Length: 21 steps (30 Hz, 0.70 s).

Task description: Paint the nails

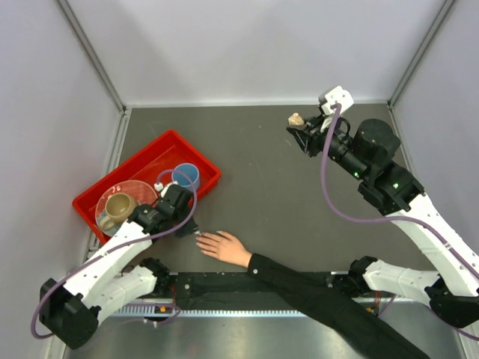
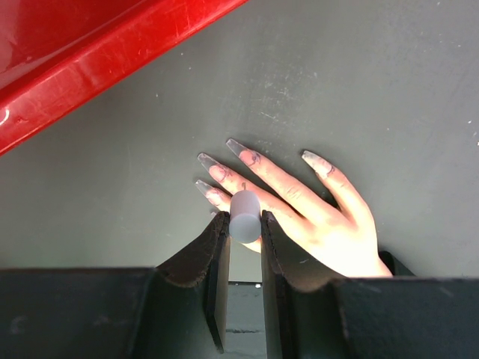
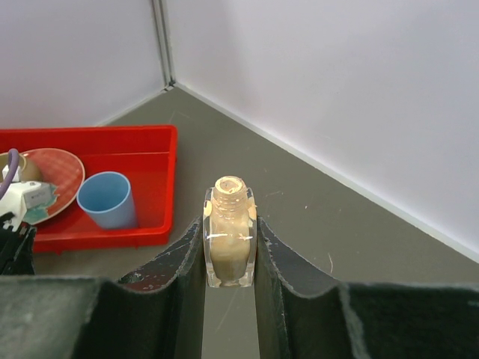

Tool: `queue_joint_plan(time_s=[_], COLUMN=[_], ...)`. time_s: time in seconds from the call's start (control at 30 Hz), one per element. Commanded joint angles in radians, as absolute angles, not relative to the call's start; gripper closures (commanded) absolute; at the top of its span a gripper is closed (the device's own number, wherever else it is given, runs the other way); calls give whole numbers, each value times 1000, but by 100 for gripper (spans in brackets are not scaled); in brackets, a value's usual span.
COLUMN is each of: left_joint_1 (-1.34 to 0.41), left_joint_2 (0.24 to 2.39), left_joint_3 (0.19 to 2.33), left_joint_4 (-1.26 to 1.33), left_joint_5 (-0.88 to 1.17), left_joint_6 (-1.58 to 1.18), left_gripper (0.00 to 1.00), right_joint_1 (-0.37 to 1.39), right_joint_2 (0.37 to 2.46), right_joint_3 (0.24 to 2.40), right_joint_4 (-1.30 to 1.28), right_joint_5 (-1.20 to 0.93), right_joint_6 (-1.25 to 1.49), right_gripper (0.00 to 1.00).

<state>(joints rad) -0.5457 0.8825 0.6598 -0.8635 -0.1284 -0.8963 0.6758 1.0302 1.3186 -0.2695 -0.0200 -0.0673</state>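
Observation:
A flesh-toned hand [image 1: 225, 247] with a black sleeve [image 1: 314, 292] lies flat on the table, fingers spread to the left. Its long pale nails [image 2: 212, 160] show in the left wrist view. My left gripper [image 2: 245, 222] is shut on a grey cylindrical brush cap [image 2: 245, 215], its thin brush tip pointing down at the middle fingers; it also shows in the top view [image 1: 188, 224] at the fingertips. My right gripper [image 3: 229, 224] is shut on an uncapped tan polish bottle [image 3: 229, 238] and holds it raised at the far right [image 1: 297, 121].
A red bin [image 1: 191, 153] at the left holds a blue cup [image 1: 185, 177], a patterned plate [image 1: 136, 191] and a tan mug [image 1: 119, 207]. Its red wall [image 2: 112, 60] lies close to the fingertips. Pale walls enclose the table.

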Motion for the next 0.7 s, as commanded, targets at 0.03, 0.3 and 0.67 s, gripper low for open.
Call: queue_joint_plan(time_s=[0.03, 0.3, 0.67], left_joint_1=[-543, -543, -535], left_joint_2=[900, 910, 925], left_joint_3=[646, 641, 634], left_joint_4=[-813, -787, -773], left_joint_5=[-129, -126, -120], left_joint_6=[-908, -900, -894], left_gripper=[100, 100, 100], right_joint_1=[670, 670, 670], right_joint_2=[1029, 1034, 1037], right_joint_3=[1370, 1376, 1374], right_joint_4=[-215, -221, -218], right_joint_5=[-14, -12, -15], right_joint_6=[-58, -57, -49], right_gripper=[100, 100, 100])
